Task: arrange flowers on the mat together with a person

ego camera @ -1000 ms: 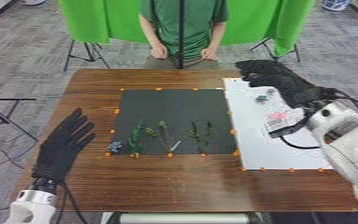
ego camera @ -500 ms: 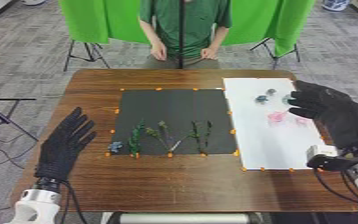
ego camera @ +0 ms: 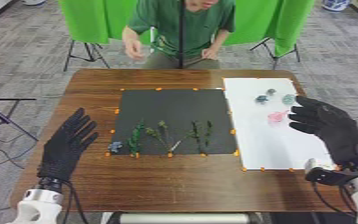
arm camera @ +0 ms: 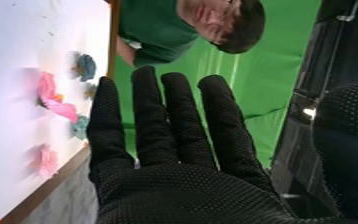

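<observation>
On the left, above the table's point(ego camera: 180, 192) left edge, the robot's left hand point(ego camera: 62, 150) holds nothing I can see, its fingers straight and pointing toward the far edge. Next to it, a small blue flower point(ego camera: 115, 146) sits at the near left corner of the dark mat point(ego camera: 162, 107). Along the mat's near edge come a leafy stem point(ego camera: 135, 140), thin stems point(ego camera: 164, 134) in the middle and dark stems point(ego camera: 208, 136) toward the right, mostly running from near to far.

Past the mat's right edge lies the white sheet point(ego camera: 264, 147). Near its far right corner are two blue-green flowers point(ego camera: 262, 99) and a pale green flower point(ego camera: 289, 99). Nearer, a pink flower point(ego camera: 276, 117) lies just left of the right hand's point(ego camera: 331, 122) fingertips, with a second pink flower point(arm camera: 47, 161) close by.

The right hand is wide and empty at the sheet's right edge, its thumb apart from its straight fingers. It's much the nearer hand for the pinks, so I'd expect a short reach leftward and down. The two pinks are close enough that a broad grasp could nudge the wrong one, and the pale green bloom looks easy to brush.
</observation>
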Action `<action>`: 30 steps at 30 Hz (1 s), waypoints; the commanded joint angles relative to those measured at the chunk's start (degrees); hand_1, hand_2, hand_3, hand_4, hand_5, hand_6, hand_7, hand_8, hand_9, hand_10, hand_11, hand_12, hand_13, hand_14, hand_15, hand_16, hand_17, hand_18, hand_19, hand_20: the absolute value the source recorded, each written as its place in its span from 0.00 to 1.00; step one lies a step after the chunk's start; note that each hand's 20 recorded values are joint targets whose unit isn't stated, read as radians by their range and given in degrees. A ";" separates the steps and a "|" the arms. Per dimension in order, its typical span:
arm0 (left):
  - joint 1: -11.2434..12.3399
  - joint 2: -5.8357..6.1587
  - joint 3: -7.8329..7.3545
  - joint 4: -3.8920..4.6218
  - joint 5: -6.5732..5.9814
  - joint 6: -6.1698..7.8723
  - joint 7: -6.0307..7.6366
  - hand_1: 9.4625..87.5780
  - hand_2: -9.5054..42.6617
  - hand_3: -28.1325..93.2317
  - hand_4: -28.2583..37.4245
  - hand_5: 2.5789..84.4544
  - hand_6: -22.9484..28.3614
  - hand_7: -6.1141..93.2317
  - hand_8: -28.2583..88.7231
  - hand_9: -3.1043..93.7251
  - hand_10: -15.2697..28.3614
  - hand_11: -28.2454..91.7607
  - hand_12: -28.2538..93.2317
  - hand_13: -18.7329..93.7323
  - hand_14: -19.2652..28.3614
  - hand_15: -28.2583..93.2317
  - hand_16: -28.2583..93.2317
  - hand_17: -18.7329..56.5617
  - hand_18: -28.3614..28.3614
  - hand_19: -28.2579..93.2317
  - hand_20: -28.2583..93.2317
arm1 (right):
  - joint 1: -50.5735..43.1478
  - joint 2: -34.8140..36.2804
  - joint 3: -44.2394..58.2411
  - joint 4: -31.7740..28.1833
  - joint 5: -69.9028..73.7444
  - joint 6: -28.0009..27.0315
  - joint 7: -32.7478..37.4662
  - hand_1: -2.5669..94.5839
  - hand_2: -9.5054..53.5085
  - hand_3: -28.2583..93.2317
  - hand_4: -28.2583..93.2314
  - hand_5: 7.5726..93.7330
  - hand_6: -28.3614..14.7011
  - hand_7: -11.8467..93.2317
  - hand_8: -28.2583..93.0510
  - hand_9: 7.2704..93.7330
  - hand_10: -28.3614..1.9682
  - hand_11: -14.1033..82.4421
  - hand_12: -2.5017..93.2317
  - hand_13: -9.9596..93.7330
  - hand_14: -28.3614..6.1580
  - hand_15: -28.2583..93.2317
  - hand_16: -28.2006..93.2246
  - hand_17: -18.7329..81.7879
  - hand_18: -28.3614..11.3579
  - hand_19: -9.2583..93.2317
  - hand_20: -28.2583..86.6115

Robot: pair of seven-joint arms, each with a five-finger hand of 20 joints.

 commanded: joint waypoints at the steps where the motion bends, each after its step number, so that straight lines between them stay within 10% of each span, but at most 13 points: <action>1: 0.41 -0.72 0.30 0.23 0.50 0.04 -0.33 0.22 0.08 0.79 0.03 0.32 0.51 0.21 0.16 0.25 0.59 0.36 0.36 0.33 0.64 0.38 0.28 0.12 0.86 0.55 0.30 | -0.08 -1.37 -2.16 0.36 1.23 3.17 -1.85 0.16 0.23 0.91 0.02 0.37 0.51 0.26 0.15 0.37 0.42 0.29 0.25 0.42 0.44 0.43 0.45 0.26 0.16 0.53 0.47; 30: 0.59 0.19 0.20 0.13 0.05 0.54 -1.62 0.22 0.08 0.79 0.03 0.34 0.52 0.21 0.17 0.26 0.59 0.36 0.36 0.34 0.65 0.39 0.27 0.12 0.86 0.55 0.30 | 3.34 -2.14 -5.81 1.34 -3.07 1.59 0.08 0.16 0.26 0.90 0.01 0.38 0.52 0.27 0.15 0.37 0.41 0.31 0.25 0.41 0.43 0.45 0.42 0.26 0.16 0.54 0.47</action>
